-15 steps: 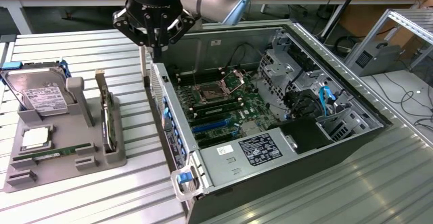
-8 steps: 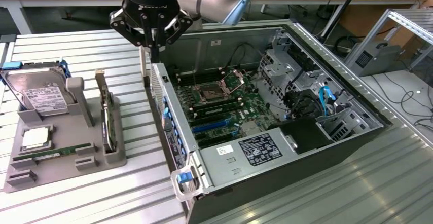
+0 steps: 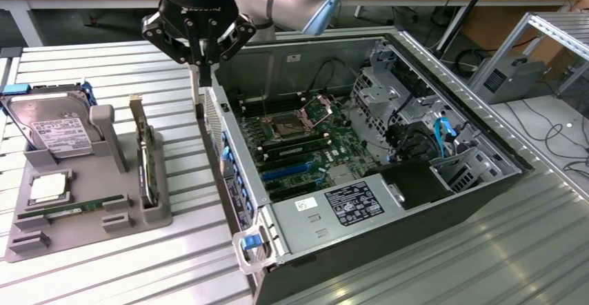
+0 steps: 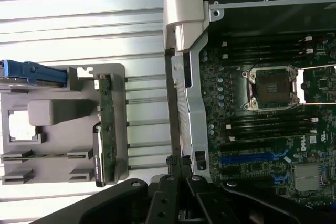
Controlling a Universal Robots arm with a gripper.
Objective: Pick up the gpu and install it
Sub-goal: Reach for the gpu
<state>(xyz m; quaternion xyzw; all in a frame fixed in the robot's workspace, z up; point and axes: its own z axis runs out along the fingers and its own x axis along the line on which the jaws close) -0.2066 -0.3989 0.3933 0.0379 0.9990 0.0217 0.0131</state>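
Starting at the exterior view's left: find a grey holder tray [image 3: 87,239] on the slatted table, with a boxy hard drive [image 3: 55,129] propped at its far-left corner and a slim memory stick [image 3: 78,208] laid along its near part. Moving right to the tray's right edge, find the gpu [image 3: 141,146] standing on its thin edge in a slot, untouched, with its long axis running far to near, roughly parallel to the case wall beside it. Right again, across a bare strip of table, meet the gripper [image 3: 197,62] — closed tight on nothing, hanging high over the left wall [image 3: 221,132] of the open computer case. Read the key relation so: gpu to the left of the jaws, lower and somewhat nearer, kept apart from them by that strip of table. Read the card's length along the near-far line, much as the wall under the fingertips runs. Only one arm to reckon with, so no choosing between sides. Farther right, inside the case, see the motherboard [image 3: 304,139] and its blue expansion slot [image 3: 285,172], bare of any card — so, judging by that, nothing picked up or installed yet.
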